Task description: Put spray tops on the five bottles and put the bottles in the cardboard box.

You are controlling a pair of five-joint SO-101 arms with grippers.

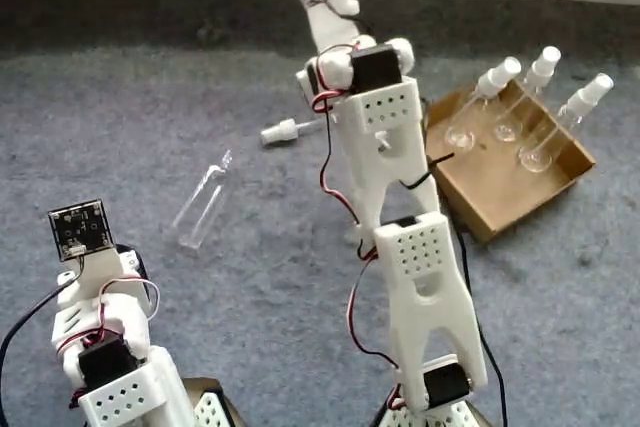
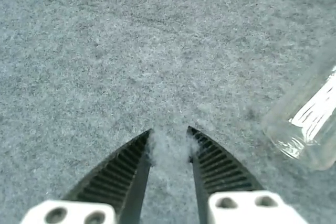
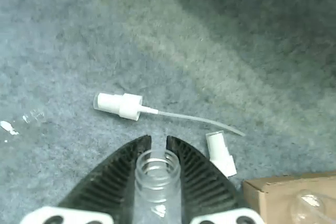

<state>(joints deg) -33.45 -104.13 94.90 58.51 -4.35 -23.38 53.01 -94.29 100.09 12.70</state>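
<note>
My right tool [image 3: 158, 139] clenches a light, slick, likely fragile bottle [image 3: 157, 182] below its threads; the spray top [image 3: 121, 104] lies near it on the surface [image 3: 79, 35]. My left tool [image 2: 169, 132] is parted, empty.

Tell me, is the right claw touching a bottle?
Touching. The right wrist view shows the right gripper with its jaws closed against both sides of the open-necked bottle, with no gap on either side.

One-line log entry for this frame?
cardboard box: three capped bottles | right claw: shut on topless bottle, near loose spray top | left claw: open, empty, beside lying bottle | untopped: two
</note>
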